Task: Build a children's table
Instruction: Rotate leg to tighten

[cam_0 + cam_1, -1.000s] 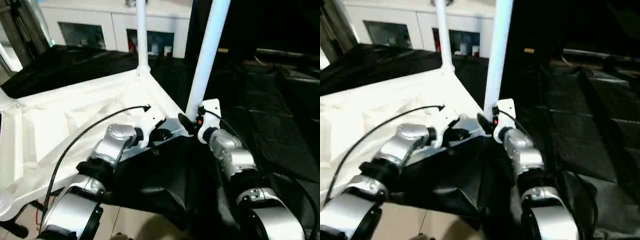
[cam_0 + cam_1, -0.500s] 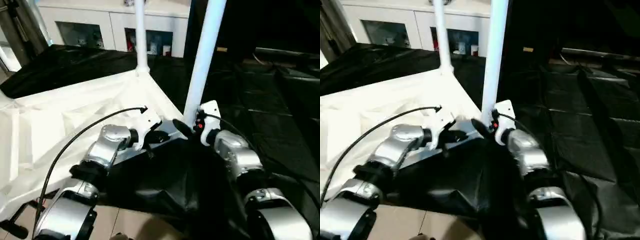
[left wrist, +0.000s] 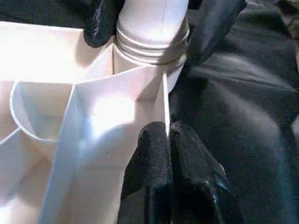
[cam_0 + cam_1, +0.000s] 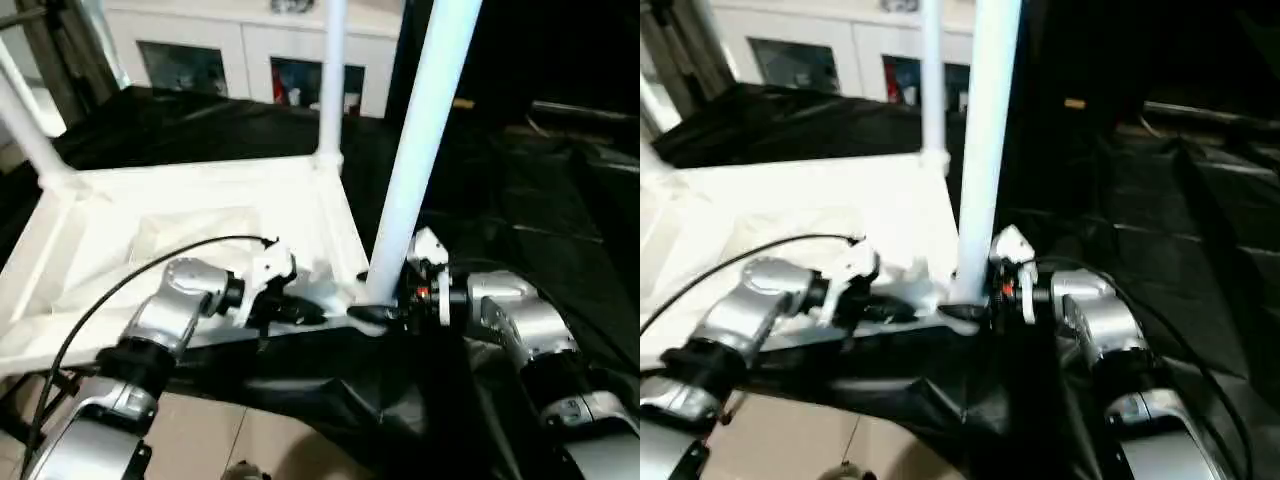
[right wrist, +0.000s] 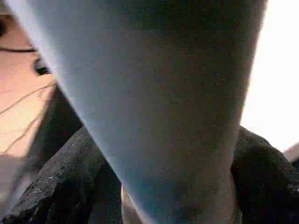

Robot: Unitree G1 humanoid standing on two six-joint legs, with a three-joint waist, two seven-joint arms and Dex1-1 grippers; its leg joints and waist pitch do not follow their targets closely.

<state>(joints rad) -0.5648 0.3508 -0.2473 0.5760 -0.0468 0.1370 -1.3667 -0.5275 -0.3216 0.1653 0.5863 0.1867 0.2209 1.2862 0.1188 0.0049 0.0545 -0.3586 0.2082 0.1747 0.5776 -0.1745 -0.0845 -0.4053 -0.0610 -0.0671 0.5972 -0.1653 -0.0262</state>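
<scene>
The children's table lies upside down, its white ribbed top [image 4: 200, 200] on black cloth. Three white legs stand up from corner sockets: a near one [image 4: 425, 150], a far one [image 4: 332, 80] and one at the left [image 4: 25, 130]. My right gripper [image 4: 375, 315] reaches in from the right and is open, its black fingers [image 3: 210, 28] on either side of the near leg's base [image 5: 154, 93]. My left gripper [image 3: 172, 172] is shut on the thin rim wall [image 3: 164, 107] of the top, just beside that corner socket.
A white cabinet with glass doors [image 4: 250, 60] stands behind the table. Crumpled black cloth [image 4: 540, 200] covers the surface to the right and hangs over the near edge. Tan floor [image 4: 230, 440] shows below. A black cable [image 4: 120, 290] loops over my left forearm.
The table top has turned, so its far edge looks flatter and a left leg has come into view. My right forearm now meets the near leg's base more from the side. Left grip unchanged.
</scene>
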